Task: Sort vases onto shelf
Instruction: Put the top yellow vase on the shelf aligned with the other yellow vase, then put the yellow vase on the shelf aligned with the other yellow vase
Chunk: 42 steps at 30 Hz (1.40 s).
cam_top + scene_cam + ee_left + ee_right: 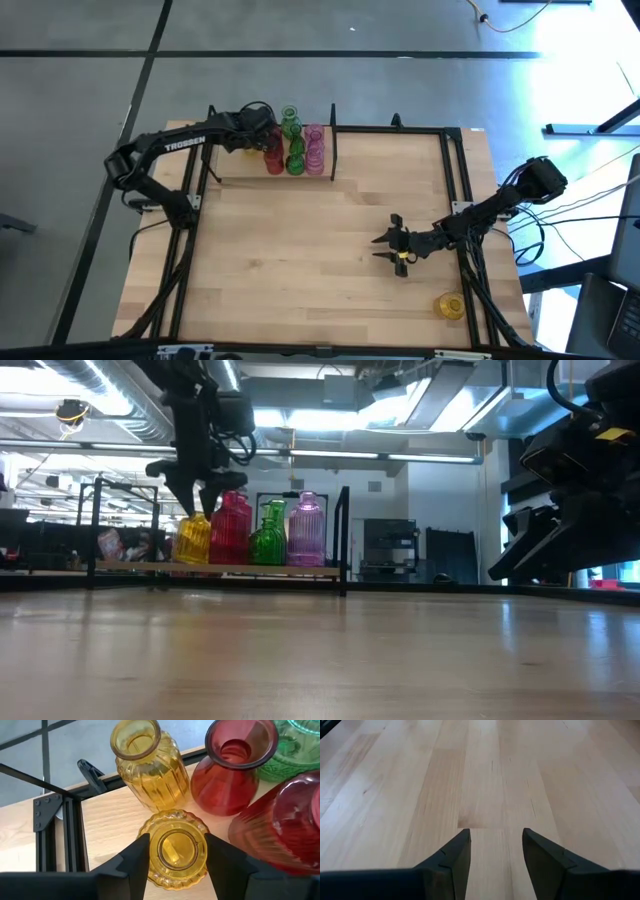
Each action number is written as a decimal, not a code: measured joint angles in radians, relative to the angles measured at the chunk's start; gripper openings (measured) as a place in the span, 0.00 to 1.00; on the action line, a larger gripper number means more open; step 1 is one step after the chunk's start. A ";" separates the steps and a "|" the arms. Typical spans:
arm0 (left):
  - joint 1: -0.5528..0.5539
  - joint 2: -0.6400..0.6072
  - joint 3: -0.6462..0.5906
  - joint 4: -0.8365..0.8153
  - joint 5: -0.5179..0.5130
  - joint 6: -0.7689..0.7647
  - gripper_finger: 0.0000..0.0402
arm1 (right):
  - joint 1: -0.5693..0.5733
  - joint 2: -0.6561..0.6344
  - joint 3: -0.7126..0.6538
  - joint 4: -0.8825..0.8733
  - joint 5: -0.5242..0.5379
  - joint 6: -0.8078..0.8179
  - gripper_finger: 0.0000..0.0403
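The shelf (240, 172), a light-wood board framed in black rods, stands at the table's far left. On it stand red (231, 530), green (268, 540) and pink (306, 530) vases, and a second yellow vase (145, 762). My left gripper (177, 845) reaches over the shelf's left part (258, 142), shut on a small yellow vase (192, 540). My right gripper (386, 250) waits open above bare table at the right, with nothing between its fingers (495, 845). One more yellow vase (449, 305) stands on the table near the front right. My left gripper pinches the yellow vase by the two opposite sides of its neck, one finger on each side. The fingers come slanting down from above. The vase is upright, mouth up, its base level with the shelf board; whether it rests there I cannot tell.
The held vase is close to the second yellow vase and two red ones (232, 770) (285, 825). A black upright divider (333, 150) ends the shelf on the right. A black clamp (92, 772) and the frame corner sit beside the shelf's left edge. Bare wood lies mid-table.
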 joint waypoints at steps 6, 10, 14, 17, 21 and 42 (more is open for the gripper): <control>0.000 0.008 0.000 0.015 -0.002 0.001 0.46 | 0.000 0.000 0.000 0.000 0.000 0.000 0.40; 0.000 0.009 0.000 0.015 0.001 0.003 0.49 | 0.000 0.000 0.000 0.000 0.000 0.000 0.40; 0.000 0.009 0.000 0.015 0.001 0.003 0.53 | 0.000 0.000 0.000 0.000 0.000 0.000 0.40; 0.000 0.009 0.000 0.015 0.001 0.004 0.56 | 0.000 0.000 0.000 0.000 0.000 0.000 0.40; 0.000 0.009 0.000 0.014 0.002 0.009 0.59 | 0.000 0.000 0.000 0.000 0.000 0.000 0.40; -0.087 -0.285 0.000 0.028 0.143 0.055 0.59 | 0.000 0.000 0.000 -0.011 0.003 -0.012 0.40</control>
